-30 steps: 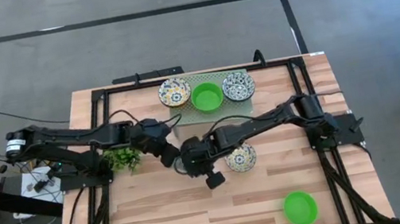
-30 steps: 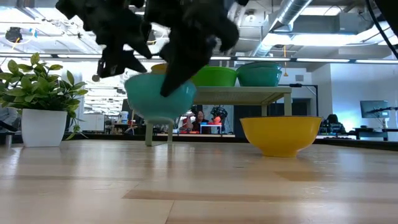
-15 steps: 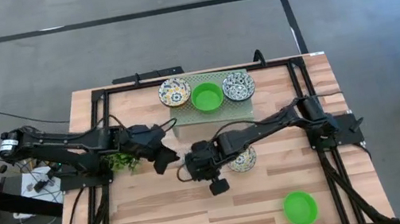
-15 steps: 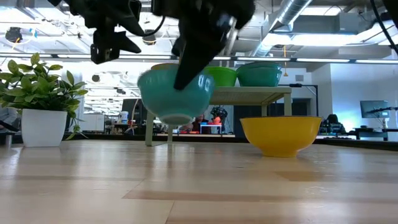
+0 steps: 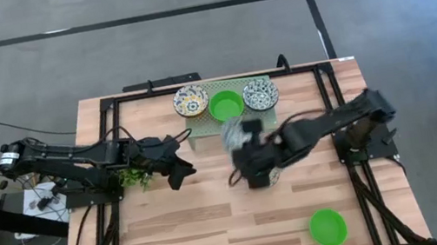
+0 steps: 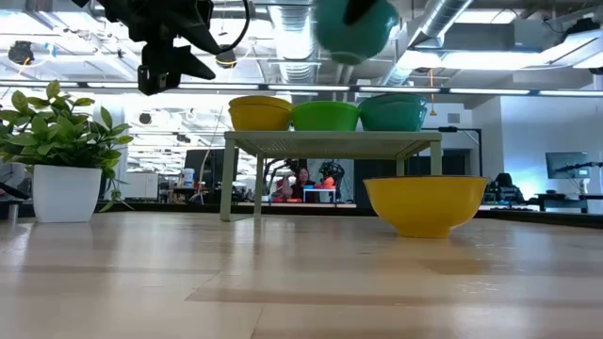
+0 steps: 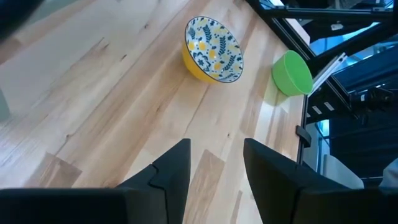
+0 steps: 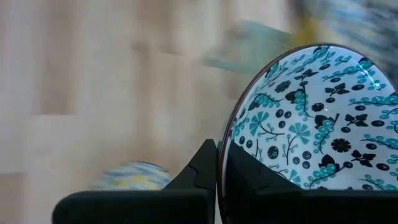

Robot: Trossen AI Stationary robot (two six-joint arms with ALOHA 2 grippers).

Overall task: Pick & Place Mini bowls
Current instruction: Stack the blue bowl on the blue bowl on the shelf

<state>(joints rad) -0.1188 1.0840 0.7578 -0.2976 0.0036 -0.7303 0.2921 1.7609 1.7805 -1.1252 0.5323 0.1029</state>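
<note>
The right claw pinches the rim of a teal-patterned mini bowl, lifted just near of the rack — the left claw, spread, waits left above the desk.

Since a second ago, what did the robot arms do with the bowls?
The right gripper, clamped on the teal-patterned bowl, swung it up high and back toward the rack. The left gripper rose a little, open and empty. The three rack bowls and the yellow bowl stayed put.
</note>
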